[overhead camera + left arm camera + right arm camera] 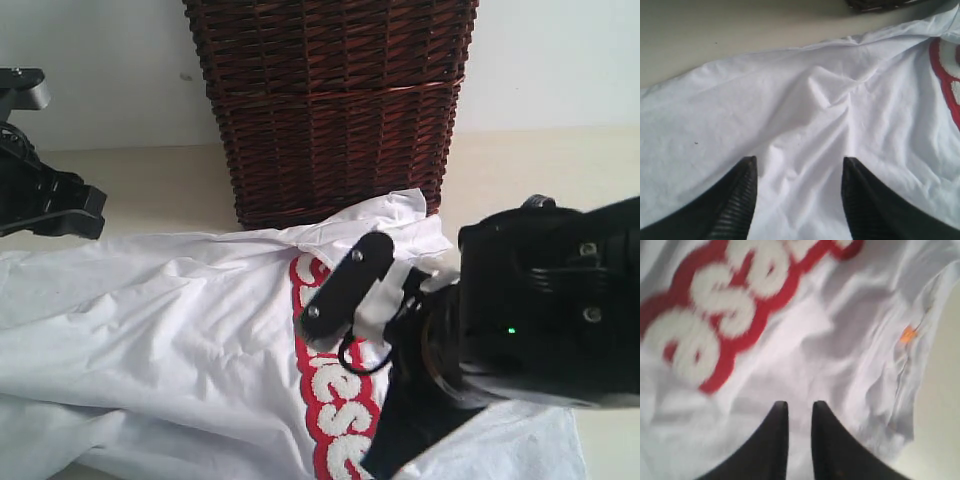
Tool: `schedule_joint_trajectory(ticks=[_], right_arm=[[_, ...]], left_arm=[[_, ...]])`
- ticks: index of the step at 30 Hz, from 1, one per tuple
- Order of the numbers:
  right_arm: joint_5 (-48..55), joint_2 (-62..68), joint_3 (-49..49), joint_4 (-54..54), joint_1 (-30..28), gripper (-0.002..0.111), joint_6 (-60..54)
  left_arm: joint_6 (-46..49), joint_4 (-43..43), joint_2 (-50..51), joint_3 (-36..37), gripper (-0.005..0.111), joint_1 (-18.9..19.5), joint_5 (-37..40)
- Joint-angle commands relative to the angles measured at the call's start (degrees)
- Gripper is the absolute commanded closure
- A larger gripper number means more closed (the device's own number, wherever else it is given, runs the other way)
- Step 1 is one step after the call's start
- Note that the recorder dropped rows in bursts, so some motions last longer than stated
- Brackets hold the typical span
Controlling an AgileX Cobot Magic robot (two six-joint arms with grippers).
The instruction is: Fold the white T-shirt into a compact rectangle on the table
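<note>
The white T-shirt (170,330) lies spread and wrinkled on the table (540,165), its red-banded letters (335,400) running toward the front edge. My right gripper (345,288) hovers low over the chest, beside the letters. In the right wrist view this gripper (799,407) has its jaws a narrow gap apart, with nothing between them and shirt cloth (790,350) below. My left gripper (799,165) stands open above the plain white cloth (805,100), holding nothing. The left arm (55,205) sits at the far left, above the shirt's edge.
A tall dark brown wicker basket (330,100) stands right behind the shirt at the back middle. A small orange tag (908,334) shows near the shirt's collar, with bare table (940,415) beyond it. Bare table (715,35) also lies behind the shirt's left part.
</note>
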Motion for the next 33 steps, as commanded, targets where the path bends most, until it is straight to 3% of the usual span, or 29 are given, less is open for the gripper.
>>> schedule_joint_trajectory(ticks=[1,6,12,18,21,25,33], right_arm=[[-13.0,4.5,-0.4,-3.9,-9.1,0.108,7.2],[-25.7,11.8,-1.3,6.7,-25.8,0.108,-7.0],[-24.9,22.1,-9.0,16.6,-33.7,0.108,-17.9],[-23.7,27.4,-10.0,16.9,-42.2,0.108,-18.2],[-23.2,29.0,-10.0,17.9,-45.5,0.108,-18.3],[-21.7,29.7,-10.4,17.4,-51.4,0.108,-18.4],[-23.2,29.7,-11.3,20.7,-56.7,0.108,-18.0]], left_arm=[[0.0,-1.3,0.0,-0.3,0.056,-0.3,1.7],[0.1,-1.3,0.0,-0.3,0.056,-0.3,-0.2],[0.6,-2.1,0.0,-0.3,0.056,-0.3,-0.3],[6.9,-3.6,2.3,-0.3,0.056,-0.5,4.3],[16.8,-7.6,5.1,-0.3,0.056,-2.5,9.7],[29.2,-7.8,7.5,0.4,0.055,-9.5,17.5],[23.8,-3.9,7.3,3.0,0.055,-16.7,28.3]])
